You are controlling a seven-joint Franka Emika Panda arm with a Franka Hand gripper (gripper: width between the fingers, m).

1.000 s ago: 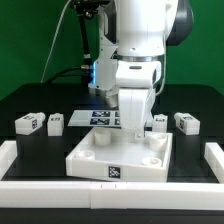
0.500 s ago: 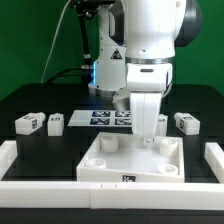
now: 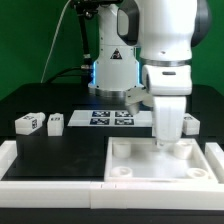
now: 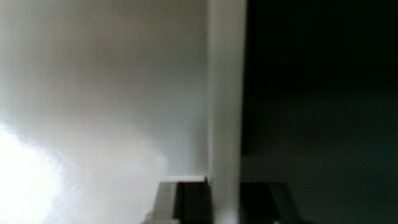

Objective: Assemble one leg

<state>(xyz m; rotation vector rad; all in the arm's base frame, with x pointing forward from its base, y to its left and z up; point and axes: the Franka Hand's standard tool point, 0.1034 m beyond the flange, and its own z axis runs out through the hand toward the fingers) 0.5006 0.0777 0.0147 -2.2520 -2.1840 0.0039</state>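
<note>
You could count three legs on the black surface: one leg and another leg at the exterior view's left, a third leg at its right. Your jaws were clamped on the rim of the one tabletop.

Quick head count from where I'm standing: three of the little white blocks are in sight, one leg and a second leg side by side at the middle left of the frame, plus a third leg at the middle right, half tucked behind the arm. One tabletop at the lower right. One marker board in the center with four tags showing. One arm, one gripper.
</note>
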